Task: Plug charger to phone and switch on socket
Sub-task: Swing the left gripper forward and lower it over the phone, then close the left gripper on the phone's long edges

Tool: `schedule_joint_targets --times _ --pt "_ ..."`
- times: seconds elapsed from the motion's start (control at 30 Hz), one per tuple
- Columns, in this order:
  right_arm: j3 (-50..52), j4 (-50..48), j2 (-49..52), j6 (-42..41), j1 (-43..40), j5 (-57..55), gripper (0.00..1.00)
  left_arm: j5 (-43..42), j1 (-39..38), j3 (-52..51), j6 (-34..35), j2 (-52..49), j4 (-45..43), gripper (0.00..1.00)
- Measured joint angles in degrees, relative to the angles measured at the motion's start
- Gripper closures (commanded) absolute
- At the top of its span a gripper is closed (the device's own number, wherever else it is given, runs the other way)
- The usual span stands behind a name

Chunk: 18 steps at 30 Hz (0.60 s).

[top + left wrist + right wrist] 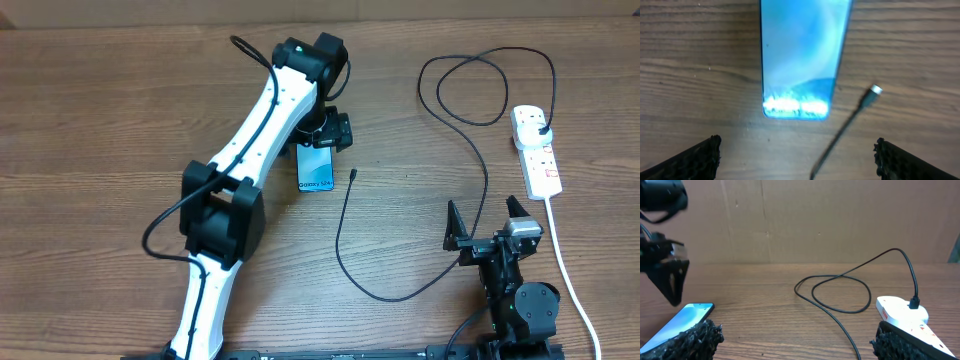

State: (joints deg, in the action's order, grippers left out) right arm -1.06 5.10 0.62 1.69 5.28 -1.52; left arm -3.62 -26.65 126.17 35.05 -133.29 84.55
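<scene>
**Q:** Where is the phone?

**A:** The phone (317, 172) lies flat on the wooden table (100, 90) with its screen lit light blue. In the overhead view, the left gripper (330, 140) hangs over the phone's far end. Its fingers (695, 160) are spread wider than the phone and hold nothing.

**Q:** And the charger?

**A:** The charger (338, 238) is a thin black cable. Its connector tip (875, 90) lies on the table just right of the phone, not touching it. From there the cable runs toward the robot, curves off to the phone's right and loops. It ends in a black plug (540, 125) seated in the socket (540, 165).

**Q:** Where is the socket?

**A:** It is well to the right of the phone. It is a white strip, and its thick white cord (570, 280) trails toward the robot.

**Q:** What about the right gripper?

**A:** The right gripper (487, 225) is well apart from the phone, to its right and nearer the robot. Its jaws stand wide apart and empty.
</scene>
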Motion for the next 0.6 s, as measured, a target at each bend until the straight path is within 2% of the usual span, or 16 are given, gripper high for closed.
schedule_joint_targets --times 0.3,0.6 --pt "0.0 0.0 0.0 0.0 0.0 0.0 0.00 1.4 0.0 0.0 0.3 -6.2 -4.7 0.00" --pt "0.0 0.0 0.0 0.0 0.0 0.0 0.00 2.0 0.0 0.0 -2.7 -6.6 -10.6 0.00"
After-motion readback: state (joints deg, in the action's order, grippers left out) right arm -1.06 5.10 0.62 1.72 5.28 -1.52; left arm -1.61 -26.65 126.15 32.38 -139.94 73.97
